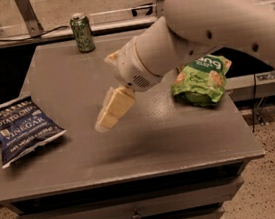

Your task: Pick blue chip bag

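Observation:
The blue chip bag (21,129) lies flat at the left edge of the grey table (147,145), dark navy with white "POTATO CHIPS / VINEGAR" lettering, partly overhanging the edge. My gripper (104,121), cream-coloured, hangs from the white arm (207,26) above the middle of the table, pointing down and to the left. It is to the right of the bag and apart from it, holding nothing.
A green drink can (82,33) stands upright at the table's back edge. A bright green snack bag (202,80) lies at the right side, partly behind the arm. Drawers (135,207) sit below the table top. Metal frames stand behind the table.

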Robot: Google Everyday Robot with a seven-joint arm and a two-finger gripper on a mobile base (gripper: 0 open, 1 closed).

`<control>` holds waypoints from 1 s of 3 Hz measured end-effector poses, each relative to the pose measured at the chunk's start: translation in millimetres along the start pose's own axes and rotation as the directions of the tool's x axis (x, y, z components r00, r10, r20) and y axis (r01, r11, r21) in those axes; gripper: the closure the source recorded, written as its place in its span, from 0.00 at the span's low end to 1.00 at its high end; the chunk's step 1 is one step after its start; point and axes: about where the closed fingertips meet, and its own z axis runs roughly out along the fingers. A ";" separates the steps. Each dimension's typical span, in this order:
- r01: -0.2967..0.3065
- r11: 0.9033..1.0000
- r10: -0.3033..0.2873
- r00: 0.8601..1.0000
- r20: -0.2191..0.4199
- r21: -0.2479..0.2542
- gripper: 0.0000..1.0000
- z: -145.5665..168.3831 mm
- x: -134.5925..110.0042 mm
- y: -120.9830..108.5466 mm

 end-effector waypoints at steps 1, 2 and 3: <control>0.010 1.000 -0.010 0.998 0.067 -0.009 0.00 39.7 -13.7 -1.6; 0.014 1.000 -0.011 0.992 0.129 -0.020 0.00 74.3 -32.0 -3.6; 0.005 0.999 0.005 0.982 0.188 -0.051 0.00 105.7 -51.5 7.4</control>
